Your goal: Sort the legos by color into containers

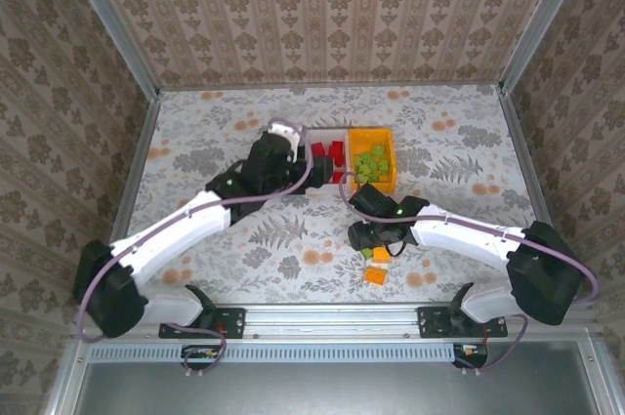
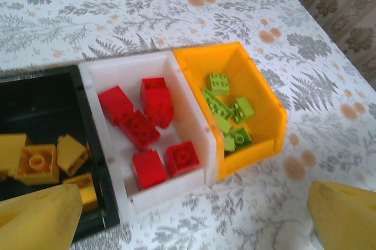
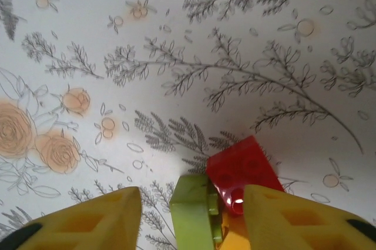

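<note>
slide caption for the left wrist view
Orange bricks in black bin, red bricks in white bin, green bricks in orange bin.

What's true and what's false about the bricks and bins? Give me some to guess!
1. The white bin holds red bricks. True.
2. The black bin is empty. False: orange bricks lie in it.
3. The orange bin holds red bricks. False: it holds green bricks.
4. The right gripper straddles a green brick. True.
</note>
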Controlling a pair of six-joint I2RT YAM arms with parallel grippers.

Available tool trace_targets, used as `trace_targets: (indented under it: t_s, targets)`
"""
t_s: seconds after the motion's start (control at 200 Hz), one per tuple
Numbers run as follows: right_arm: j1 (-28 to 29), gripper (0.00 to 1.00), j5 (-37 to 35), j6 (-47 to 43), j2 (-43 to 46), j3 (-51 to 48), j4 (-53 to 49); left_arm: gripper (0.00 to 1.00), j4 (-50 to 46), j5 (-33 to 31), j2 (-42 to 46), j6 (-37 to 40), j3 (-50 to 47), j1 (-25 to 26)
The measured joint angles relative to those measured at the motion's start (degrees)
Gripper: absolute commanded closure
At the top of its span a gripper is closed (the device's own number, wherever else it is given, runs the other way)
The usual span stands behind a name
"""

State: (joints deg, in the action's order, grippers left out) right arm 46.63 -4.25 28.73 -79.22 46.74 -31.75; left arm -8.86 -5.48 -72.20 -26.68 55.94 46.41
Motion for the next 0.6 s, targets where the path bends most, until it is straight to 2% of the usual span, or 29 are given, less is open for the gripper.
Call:
trace_targets:
  t_s: [0.19,0.395,0.495,0.6]
  targets:
    - [3.0,0.59,-0.3,0.1,-2.7,0.0,-0.6,0.0,-2.3,-2.8,11.4,-3.0,-11.6,0.8]
    - [5.6,0.61,-1.7,0.1,-4.3,0.1,-0.8,0.0,-5.0,-5.8,20.2,-5.4,-16.7,0.7]
    - [8.7,0.58,-1.0,0.2,-4.8,0.9,-0.6,0.0,-5.9,-6.7,22.2,-6.1,-17.9,0.7]
    - [11.1,0.47,-0.7,0.9,-4.9,1.7,-0.9,0.0,-6.3,-7.3,23.1,-6.4,-18.4,0.4]
